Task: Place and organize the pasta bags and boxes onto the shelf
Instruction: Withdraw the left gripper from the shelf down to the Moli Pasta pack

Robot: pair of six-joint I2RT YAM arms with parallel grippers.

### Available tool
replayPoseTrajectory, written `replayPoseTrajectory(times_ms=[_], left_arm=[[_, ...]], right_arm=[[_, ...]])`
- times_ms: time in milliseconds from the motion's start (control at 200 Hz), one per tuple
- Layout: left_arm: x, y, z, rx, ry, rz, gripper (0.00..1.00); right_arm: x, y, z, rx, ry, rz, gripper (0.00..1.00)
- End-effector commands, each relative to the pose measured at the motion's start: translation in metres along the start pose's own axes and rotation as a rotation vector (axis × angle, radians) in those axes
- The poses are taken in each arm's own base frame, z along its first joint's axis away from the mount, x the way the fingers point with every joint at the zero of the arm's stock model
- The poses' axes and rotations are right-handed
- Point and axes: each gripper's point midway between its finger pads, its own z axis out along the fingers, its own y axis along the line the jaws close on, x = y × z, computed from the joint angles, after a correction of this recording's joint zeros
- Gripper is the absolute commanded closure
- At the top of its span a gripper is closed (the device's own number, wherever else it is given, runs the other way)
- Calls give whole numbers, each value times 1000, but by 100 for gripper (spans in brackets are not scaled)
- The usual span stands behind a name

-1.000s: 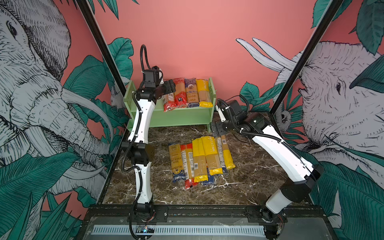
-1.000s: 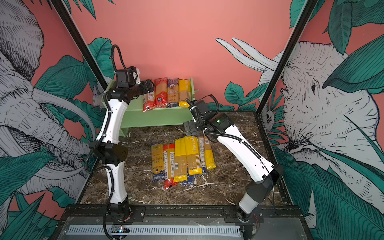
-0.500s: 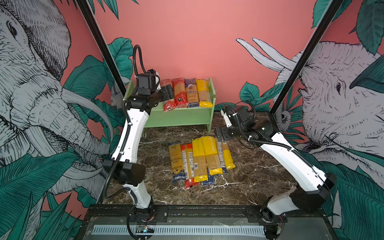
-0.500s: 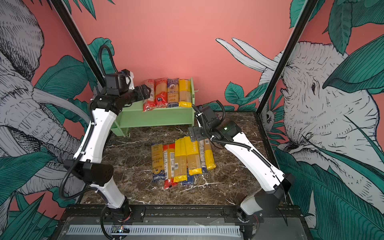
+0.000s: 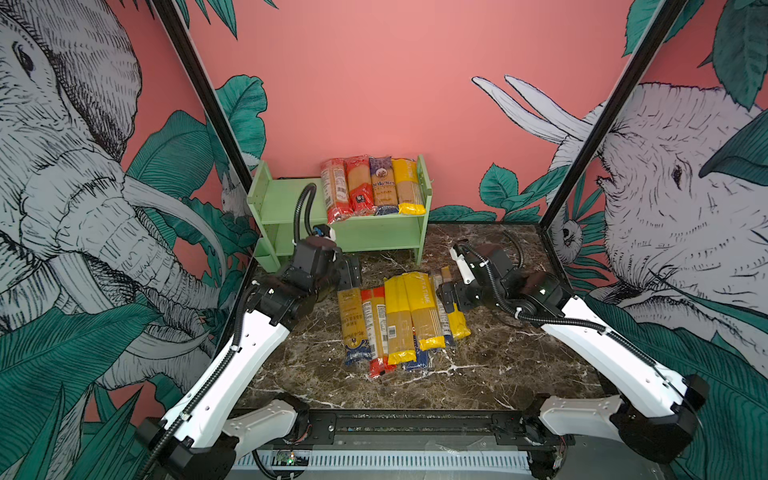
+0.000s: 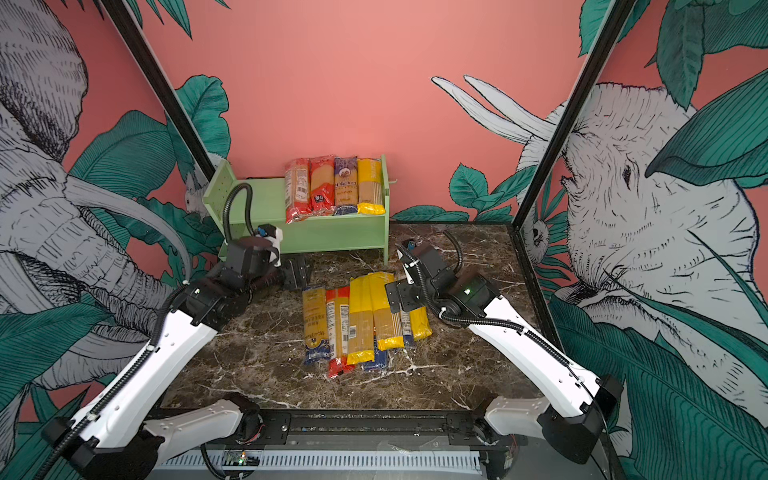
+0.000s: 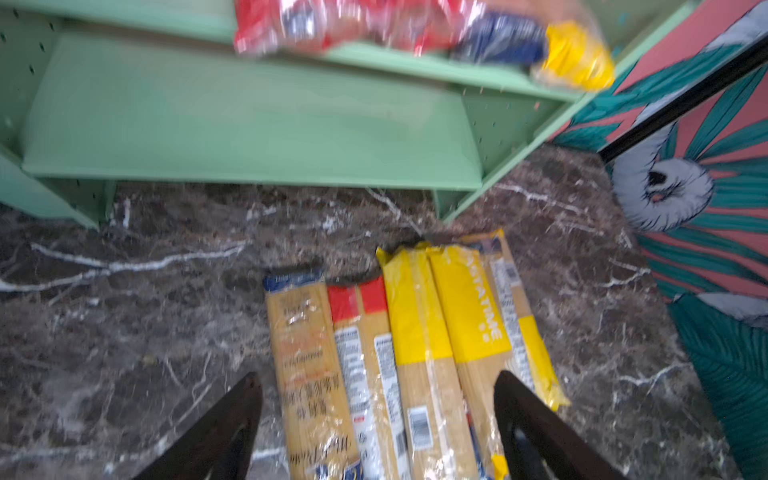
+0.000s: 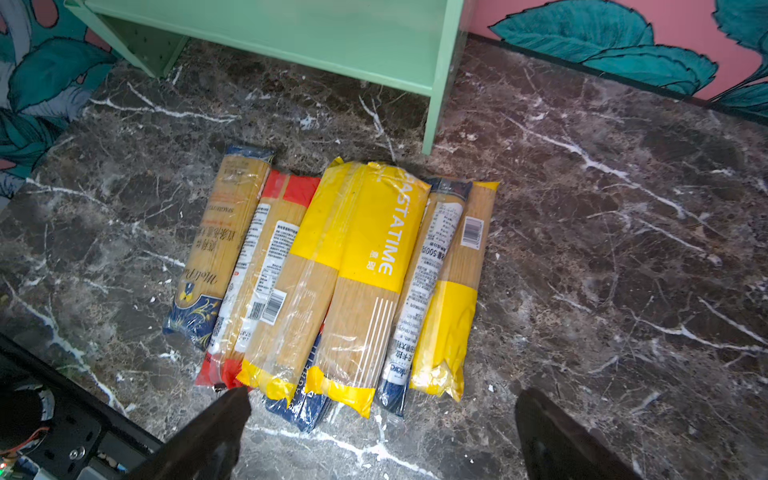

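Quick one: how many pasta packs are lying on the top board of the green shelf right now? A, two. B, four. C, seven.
B: in both top views, four pasta packs lie side by side at the right end of the top board of the shelf.

Cannot read the shelved packs (image 7: 415, 29) on the top board of the shelf (image 7: 249, 124) in the left wrist view: smeared by blur and cropped at the picture's edge. Cannot see the near ends of the loose packs (image 7: 415, 353) there either. Can make out only the near tip of the dark-blue pack (image 8: 303, 409), buried under yellow ones. Lose the rightmost far ends behind the right jaws in the top right view, and part of the lower tier behind the left arm (image 5: 311, 266).
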Motion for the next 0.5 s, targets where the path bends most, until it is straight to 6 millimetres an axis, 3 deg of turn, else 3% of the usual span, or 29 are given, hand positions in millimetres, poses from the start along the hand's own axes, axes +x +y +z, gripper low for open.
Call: replayPoseTrajectory(times_ms=[0,200,215,280,495], left_arm=[[39,14,4,-70,34,-66,13],[106,17,16,-103,98,-81,13],[110,18,17,-105,100,-84,13],[128,19,24,-107,116,-92,13],[176,32,41,-154,176,-101,12]], right_arm=[[2,14,4,-44,-20,2,1],[8,30,11,-95,-3,-10,1],[17,28,18,-87,23,-16,1],[21,30,21,-91,38,-27,1],[31,27,26,-78,73,-34,1]])
